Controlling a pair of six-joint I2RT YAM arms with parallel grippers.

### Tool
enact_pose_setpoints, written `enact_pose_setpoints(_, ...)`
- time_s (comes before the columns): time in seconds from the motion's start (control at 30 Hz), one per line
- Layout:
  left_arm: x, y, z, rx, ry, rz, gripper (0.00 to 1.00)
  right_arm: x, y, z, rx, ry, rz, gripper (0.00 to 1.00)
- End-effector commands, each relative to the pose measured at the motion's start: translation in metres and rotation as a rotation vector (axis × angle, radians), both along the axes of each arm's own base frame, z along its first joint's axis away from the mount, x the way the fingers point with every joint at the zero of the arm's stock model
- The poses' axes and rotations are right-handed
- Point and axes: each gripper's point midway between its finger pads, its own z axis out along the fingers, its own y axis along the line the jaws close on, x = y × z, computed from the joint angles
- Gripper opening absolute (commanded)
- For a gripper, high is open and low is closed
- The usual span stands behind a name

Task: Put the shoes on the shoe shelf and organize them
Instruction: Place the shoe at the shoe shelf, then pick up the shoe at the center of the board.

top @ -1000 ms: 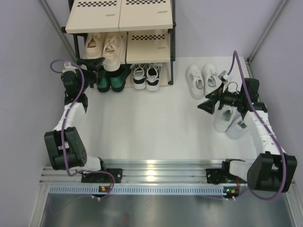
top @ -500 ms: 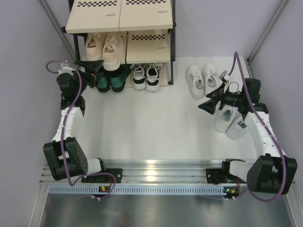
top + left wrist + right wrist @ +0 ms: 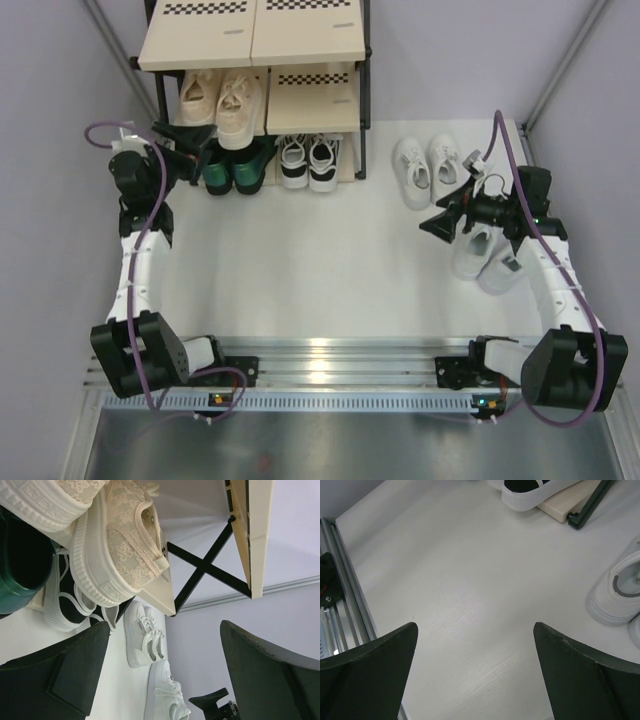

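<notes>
As you look down from the overhead camera, every pair lies with its long axis running from the near edge toward the back wall, two shoes side by side. The shoe shelf [image 3: 305, 40] stands at the far left of the table [image 3: 300, 270]. On its middle tier, left half, sit the beige sneakers [image 3: 222, 100]. On the lowest tier you have the dark green shoes [image 3: 235, 170] at the left and the black-and-white sneakers [image 3: 308, 163] just beside them on the right. Their toes seem to point into the shelf, though the view is too small to be sure.

Two pairs are on the table, off the shelf. The small white sneakers [image 3: 428, 170] lie near its right end. The larger white sneakers [image 3: 470, 258] lie nearer to you, slanted a little and partly hidden under your right arm.

Your left gripper [image 3: 190, 150] hangs at the shelf's left end, just beside the dark green shoes, its jaws spread wide with nothing between them. Your right gripper [image 3: 432, 220] hovers over bare table between the two white pairs, pointing left, jaws equally wide and holding nothing
</notes>
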Motion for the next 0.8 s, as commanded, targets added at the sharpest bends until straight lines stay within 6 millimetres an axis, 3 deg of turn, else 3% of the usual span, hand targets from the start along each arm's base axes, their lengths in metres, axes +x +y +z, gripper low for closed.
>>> enact_pose_setpoints(0.0, -0.010, 0.006, 0.016, 0.071, -0.032, 0.035, 0.97, -0.002, -0.002, 0.014, -0.002, -0.069, 0.019, 1.00)
enact_pose_setpoints(0.1, -0.021, 0.001, 0.010, 0.119, -0.030, 0.016, 0.97, -0.001, -0.005, 0.013, -0.027, -0.075, 0.006, 0.99)
enact_pose_setpoints(0.17, -0.039, -0.008, 0.011, 0.190, -0.058, -0.028, 0.97, 0.005, -0.012, 0.013, -0.070, -0.078, -0.037, 0.99)
enact_pose_setpoints(0.3, -0.084, -0.033, -0.014, 0.244, -0.062, -0.140, 0.97, 0.028, -0.033, 0.013, -0.164, -0.074, -0.165, 1.00)
enact_pose_setpoints(0.33, -0.102, -0.040, -0.031, 0.254, -0.046, -0.151, 0.98, 0.031, -0.035, 0.013, -0.176, -0.071, -0.173, 0.99)
enact_pose_setpoints(0.4, -0.118, -0.048, -0.051, 0.299, -0.031, -0.151, 0.98, 0.040, -0.041, 0.003, -0.206, -0.017, -0.201, 0.99)
enact_pose_setpoints(0.43, -0.133, -0.055, -0.072, 0.301, -0.002, -0.161, 0.98, 0.049, -0.049, 0.009, -0.239, -0.021, -0.236, 0.99)
enact_pose_setpoints(0.47, -0.140, -0.060, -0.080, 0.305, 0.006, -0.168, 0.98, 0.058, -0.053, 0.002, -0.258, 0.011, -0.250, 0.99)
enact_pose_setpoints(0.5, -0.146, -0.072, -0.093, 0.311, 0.024, -0.193, 0.98, 0.068, -0.055, 0.011, -0.277, -0.004, -0.271, 0.99)
enact_pose_setpoints(0.53, -0.155, -0.078, -0.099, 0.316, 0.027, -0.194, 0.98, 0.076, -0.064, 0.008, -0.319, 0.014, -0.326, 0.99)
enact_pose_setpoints(0.6, -0.165, -0.098, -0.128, 0.330, 0.074, -0.228, 0.98, 0.096, -0.068, 0.006, -0.355, 0.040, -0.365, 0.99)
enact_pose_setpoints(0.63, -0.169, -0.103, -0.132, 0.331, 0.076, -0.231, 0.98, 0.108, -0.081, 0.001, -0.406, 0.055, -0.448, 1.00)
enact_pose_setpoints(0.77, -0.187, -0.145, -0.174, 0.408, 0.159, -0.339, 0.98, 0.144, -0.095, -0.023, -0.470, 0.154, -0.579, 0.99)
